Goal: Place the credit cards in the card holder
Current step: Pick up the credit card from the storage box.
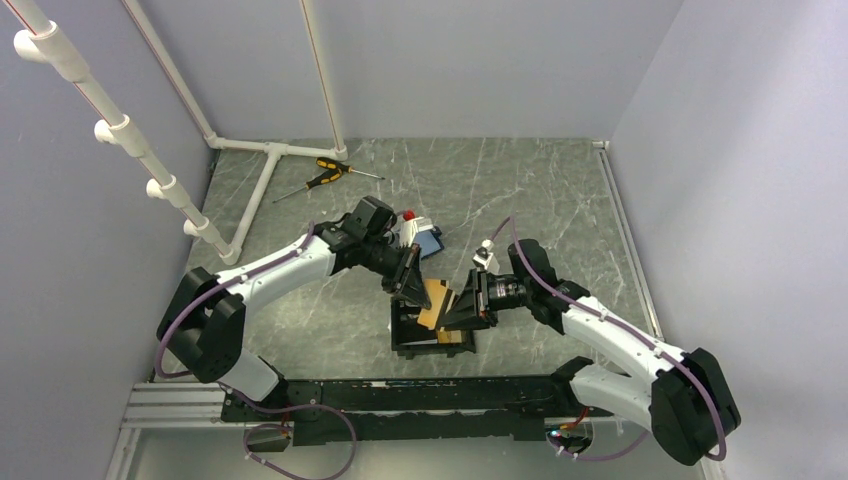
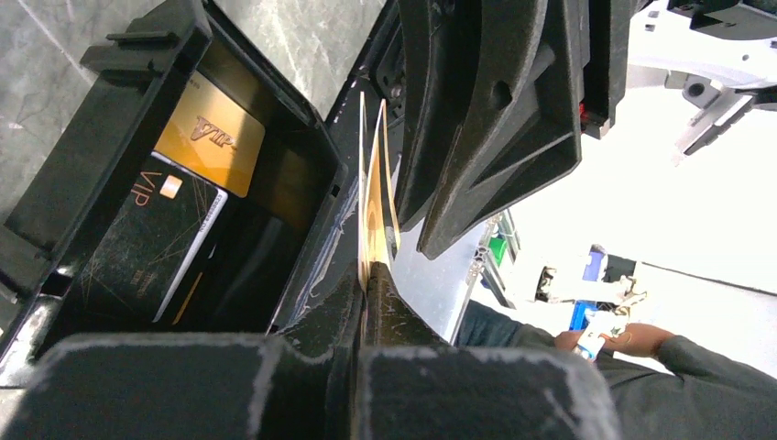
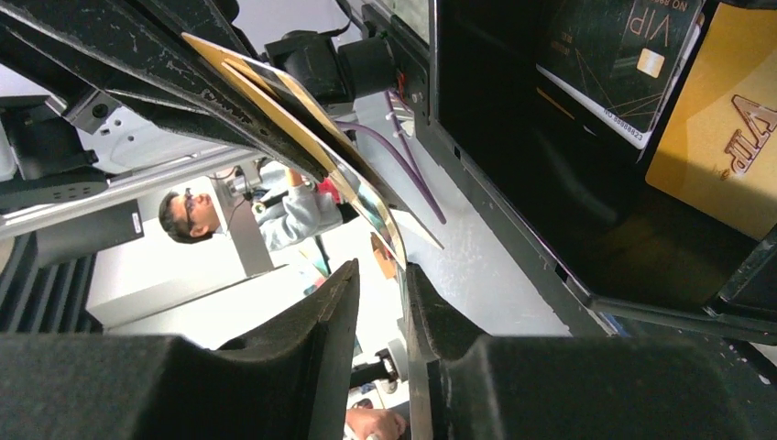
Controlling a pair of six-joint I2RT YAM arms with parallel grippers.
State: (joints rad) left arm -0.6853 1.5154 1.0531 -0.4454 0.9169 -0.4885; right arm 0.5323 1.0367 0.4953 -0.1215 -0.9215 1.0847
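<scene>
My left gripper (image 1: 405, 287) is shut on a few orange-gold credit cards (image 1: 434, 303), held on edge above the black card holder (image 1: 400, 337). In the left wrist view the gripper (image 2: 368, 273) pinches the cards (image 2: 374, 197) edge-on, and they fan apart at their free end. My right gripper (image 1: 466, 300) faces it from the right. Its jaws (image 3: 383, 270) stand slightly apart, with the free end of the cards (image 3: 302, 115) at their mouth. A gold VIP card (image 2: 211, 133) and a black VIP card (image 2: 151, 238) lie inside the holder (image 2: 55, 192).
A dark blue wallet (image 1: 432, 243) and a red-capped item (image 1: 408, 215) lie just behind the left gripper. A yellow-and-black screwdriver (image 1: 325, 177) lies at the back left by a white pipe frame (image 1: 270, 150). Grey walls enclose the table.
</scene>
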